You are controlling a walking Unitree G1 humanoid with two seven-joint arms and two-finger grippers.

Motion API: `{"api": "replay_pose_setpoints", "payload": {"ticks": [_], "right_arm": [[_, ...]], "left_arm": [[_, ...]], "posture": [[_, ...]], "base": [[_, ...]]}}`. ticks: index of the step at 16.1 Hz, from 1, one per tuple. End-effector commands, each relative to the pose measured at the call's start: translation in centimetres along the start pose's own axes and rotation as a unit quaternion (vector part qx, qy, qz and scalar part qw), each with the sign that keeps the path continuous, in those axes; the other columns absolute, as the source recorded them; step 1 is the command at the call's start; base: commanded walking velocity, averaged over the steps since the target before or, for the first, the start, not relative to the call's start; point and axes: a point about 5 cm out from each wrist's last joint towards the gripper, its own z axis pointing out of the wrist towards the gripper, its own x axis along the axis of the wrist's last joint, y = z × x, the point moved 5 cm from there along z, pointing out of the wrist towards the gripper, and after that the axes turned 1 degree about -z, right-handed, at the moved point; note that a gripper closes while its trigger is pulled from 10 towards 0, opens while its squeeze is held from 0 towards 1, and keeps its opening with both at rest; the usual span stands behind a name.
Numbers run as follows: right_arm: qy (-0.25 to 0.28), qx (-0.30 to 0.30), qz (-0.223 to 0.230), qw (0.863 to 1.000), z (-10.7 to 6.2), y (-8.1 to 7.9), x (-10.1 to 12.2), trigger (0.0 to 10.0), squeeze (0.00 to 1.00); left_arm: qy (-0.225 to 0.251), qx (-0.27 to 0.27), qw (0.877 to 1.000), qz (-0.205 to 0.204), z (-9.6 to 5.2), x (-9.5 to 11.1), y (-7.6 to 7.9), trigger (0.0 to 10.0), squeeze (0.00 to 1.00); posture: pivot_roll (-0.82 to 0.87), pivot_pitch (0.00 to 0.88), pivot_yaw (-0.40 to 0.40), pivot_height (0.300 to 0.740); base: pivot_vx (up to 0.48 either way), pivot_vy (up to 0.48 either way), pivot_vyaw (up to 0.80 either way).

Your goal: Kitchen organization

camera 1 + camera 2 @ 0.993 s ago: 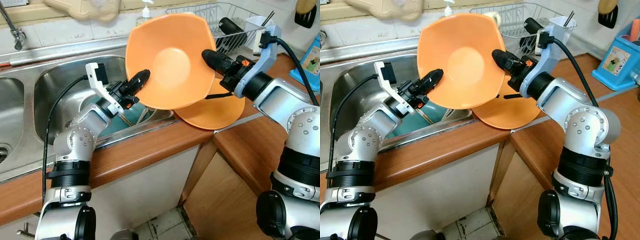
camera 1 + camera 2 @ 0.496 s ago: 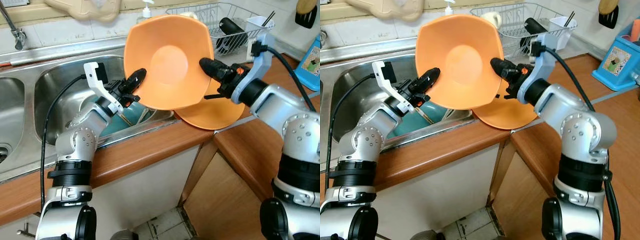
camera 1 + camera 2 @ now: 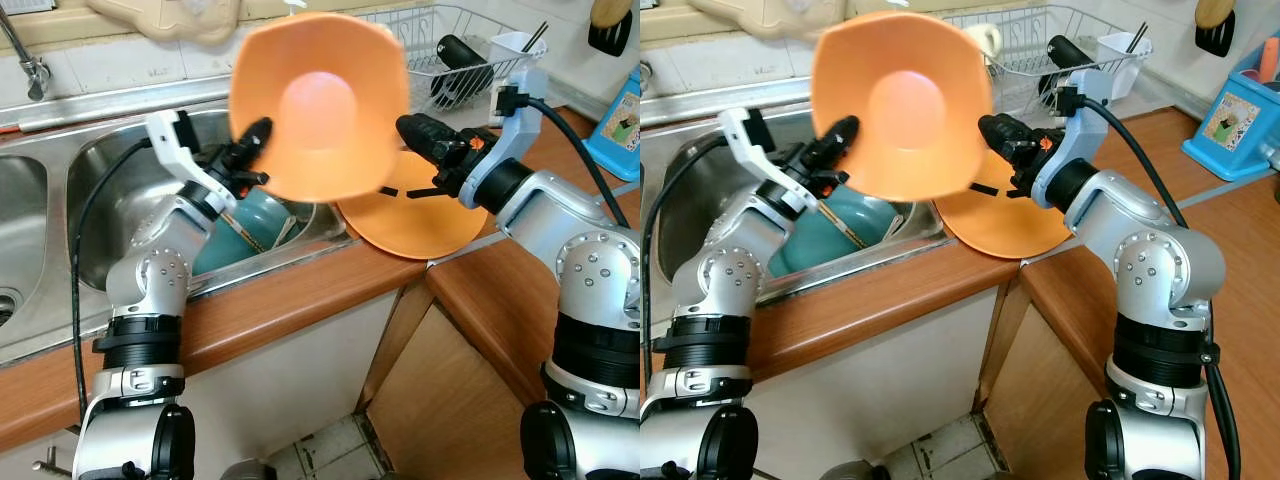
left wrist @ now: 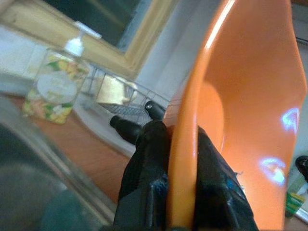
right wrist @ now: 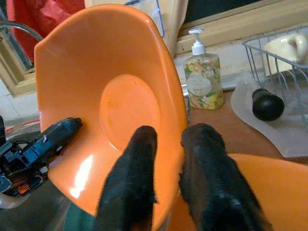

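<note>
orange bowl [image 3: 318, 105] up over the sink [image 3: 120, 170], rim pinched by left gripper [image 3: 250, 150]; right gripper [image 3: 412, 128] beside far rim, fingers narrow, holding nothing.

Home kitchen: steel sink [image 3: 110, 170], wooden counter [image 3: 300, 290], dish rack [image 3: 450, 40], soap bottle [image 5: 203, 82].

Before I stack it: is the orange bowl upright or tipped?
Tipped: the orange bowl stands on edge, hollow facing the camera, its rim pinched by the left claw.

No lettering can be made out; the soap bottle [image 5: 203, 82] label is blurred
</note>
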Motion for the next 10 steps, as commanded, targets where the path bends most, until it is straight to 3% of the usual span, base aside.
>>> {"api": "replay_pose_setpoints", "payload": {"ticks": [1,3,4,5,6,9,10], "right_arm": [[0.010,0.010,-0.014,1.000,-0.2,-0.4,0.5,10.0,1.00],[0.011,0.012,-0.020,1.000,-0.2,-0.5,0.5,10.0,1.00],[0.007,0.019,-0.028,0.999,-0.3,-0.7,0.5,10.0,0.71],[-0.003,0.026,-0.046,0.999,-0.4,-1.0,0.2,10.0,0.00],[-0.021,0.034,-0.076,0.996,-0.6,-1.3,-0.3,10.0,0.00],[-0.036,0.048,-0.094,0.994,-0.9,-1.8,-1.1,10.0,0.00],[-0.056,0.058,-0.114,0.990,-1.0,-2.2,-2.0,10.0,0.00]], "left_arm": [[0.032,-0.018,0.999,0.009,0.6,1.7,1.1,0.0,0.00],[0.047,-0.017,0.999,0.002,0.6,2.4,1.0,0.0,0.00],[0.055,-0.006,0.998,0.011,0.6,2.8,0.7,0.0,0.00],[0.061,0.011,0.998,0.028,0.5,3.4,0.0,0.0,0.00],[0.067,0.042,0.995,0.057,0.1,4.3,-1.1,0.0,0.00],[0.050,0.092,0.988,0.110,-0.6,4.8,-3.1,0.0,0.00],[0.024,0.136,0.980,0.142,-1.4,4.6,-4.9,0.0,0.00]], "posture": [[-0.15,0.000,0.014,0.740],[-0.15,0.000,0.011,0.740],[-0.15,0.000,0.011,0.740],[-0.15,0.000,0.011,0.740],[-0.15,0.000,0.014,0.740],[-0.15,0.000,0.014,0.740],[-0.15,0.000,0.011,0.740]], "base": [[0.000,0.000,0.00],[0.000,0.000,0.00],[0.000,0.000,0.00],[0.000,0.000,0.00],[0.000,0.000,0.00],[0.000,0.000,0.00],[0.000,0.000,0.00]]}}
